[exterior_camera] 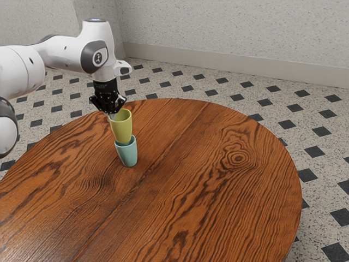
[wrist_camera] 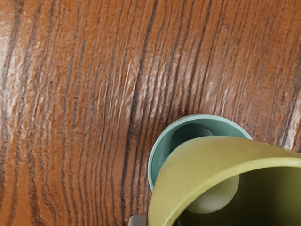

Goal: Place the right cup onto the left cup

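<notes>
Teal cup (exterior_camera: pixel 128 154): on table (exterior_camera: pixel 218 194)
Green cup (exterior_camera: pixel 121 128): at teal cup's mouth
Gripper (exterior_camera: pixel 113 115): above teal cup, pinching green cup's wall

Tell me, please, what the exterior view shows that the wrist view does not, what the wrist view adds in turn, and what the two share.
From the exterior view: the white arm, the patterned floor, the pale wall and the curved outline of the round table.

From the wrist view: a pale round patch deep inside the yellow-green cup.

In both: the wood grain, and the yellow-green cup over the teal cup, its lower end at the teal cup's mouth.
</notes>
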Controlling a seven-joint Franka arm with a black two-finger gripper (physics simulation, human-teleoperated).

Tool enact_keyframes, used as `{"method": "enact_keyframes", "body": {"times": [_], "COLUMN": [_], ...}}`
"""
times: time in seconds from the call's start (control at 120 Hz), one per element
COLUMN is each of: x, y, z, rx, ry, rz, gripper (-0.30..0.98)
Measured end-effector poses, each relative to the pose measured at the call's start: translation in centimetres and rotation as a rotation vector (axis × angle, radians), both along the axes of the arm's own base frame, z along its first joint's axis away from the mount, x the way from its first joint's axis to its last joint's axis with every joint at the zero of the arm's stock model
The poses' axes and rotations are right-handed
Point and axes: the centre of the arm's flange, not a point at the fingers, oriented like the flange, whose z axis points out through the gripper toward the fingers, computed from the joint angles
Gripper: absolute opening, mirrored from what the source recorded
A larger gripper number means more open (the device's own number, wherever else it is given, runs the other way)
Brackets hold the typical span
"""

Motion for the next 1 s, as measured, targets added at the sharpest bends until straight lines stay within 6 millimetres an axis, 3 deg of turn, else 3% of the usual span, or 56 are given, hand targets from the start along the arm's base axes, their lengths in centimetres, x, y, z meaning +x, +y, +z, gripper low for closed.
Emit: {"method": "enact_keyframes", "body": {"times": [0.667,0.867,1.0], "x": [0.7,0.8,0.7], "y": [0.0,-0.3,-0.6], "z": [-3.2,-3.2,-1.7], "rx": [-0.004,-0.015,-0.019], "ry": [0.027,0.011,-0.015], "rz": [0.001,-0.001,-0.003], "gripper": [-0.09,0.32,0.49]}}
